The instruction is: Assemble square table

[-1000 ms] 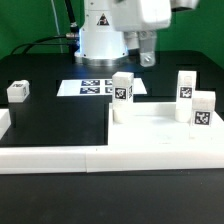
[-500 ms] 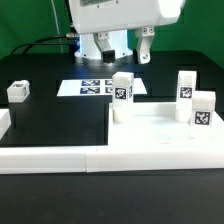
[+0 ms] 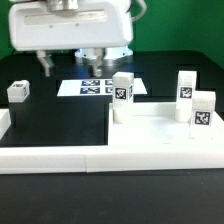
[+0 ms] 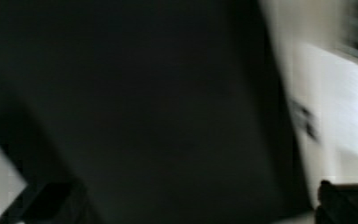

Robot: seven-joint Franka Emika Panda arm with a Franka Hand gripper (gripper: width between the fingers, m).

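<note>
The square tabletop, a white slab with a raised rim, lies at the exterior view's right. Three white tagged leg blocks stand upright on it: one at its far-left corner and two at the right. A fourth leg block lies on the black table at the left. My gripper hangs above the table in front of the marker board, open and empty, well apart from every leg. In the blurred wrist view the gripper shows two fingertips far apart over dark table.
The marker board lies flat in the middle back. Long white border bars run along the front and the left edge. The robot base stands behind the marker board. A blurred white part shows in the wrist view.
The hand has swung from the upper right toward the exterior view's left and looms larger. The legs and tabletop have not moved.
</note>
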